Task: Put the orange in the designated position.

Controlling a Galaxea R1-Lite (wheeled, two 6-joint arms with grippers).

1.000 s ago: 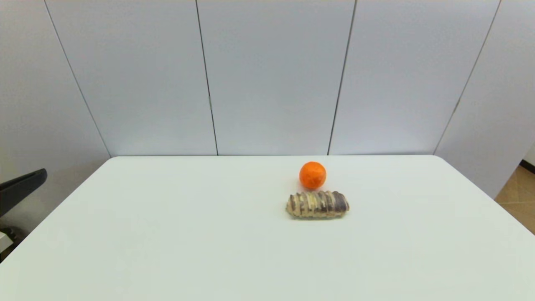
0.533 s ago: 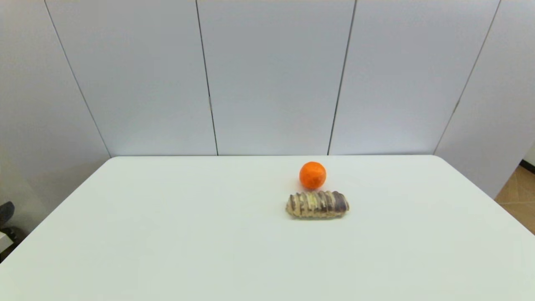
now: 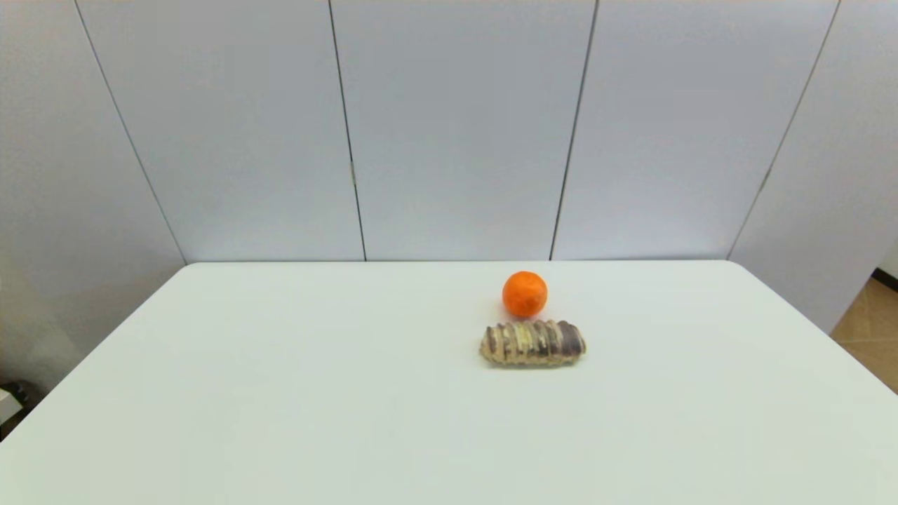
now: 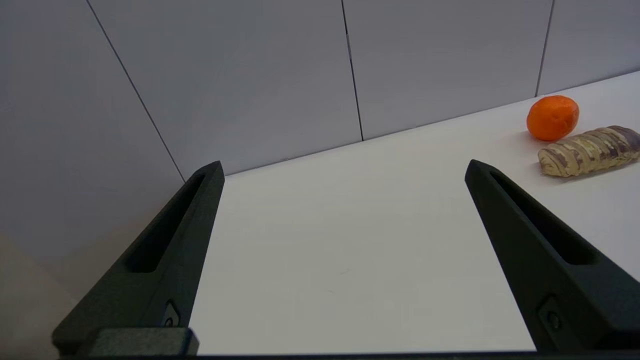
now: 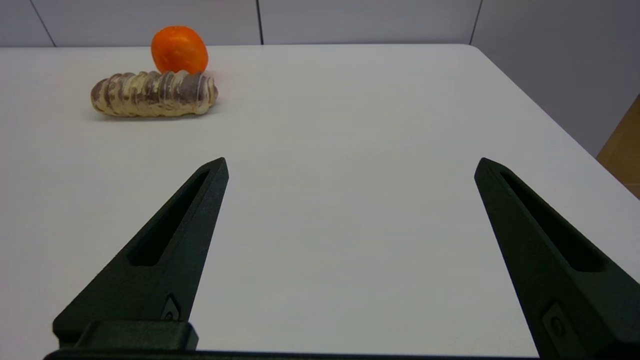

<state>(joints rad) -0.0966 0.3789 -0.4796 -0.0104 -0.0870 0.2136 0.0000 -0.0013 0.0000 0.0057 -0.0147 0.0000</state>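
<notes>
**Orange rests behind the bread roll, both grippers empty**

Orange-first by task, but the white table (image 3: 280,393) is largest, with grey wall panels (image 3: 456,126) behind it. The left gripper (image 4: 344,170) and the right gripper (image 5: 351,165) are both spread wide, holding nothing, well apart from the food. The bread roll (image 3: 532,343) lies right of centre. The orange (image 3: 525,294) sits just behind it, seemingly not quite touching.

Head view high, frontal, wrist views low, all sharing orange (image 3: 525,294)
</notes>
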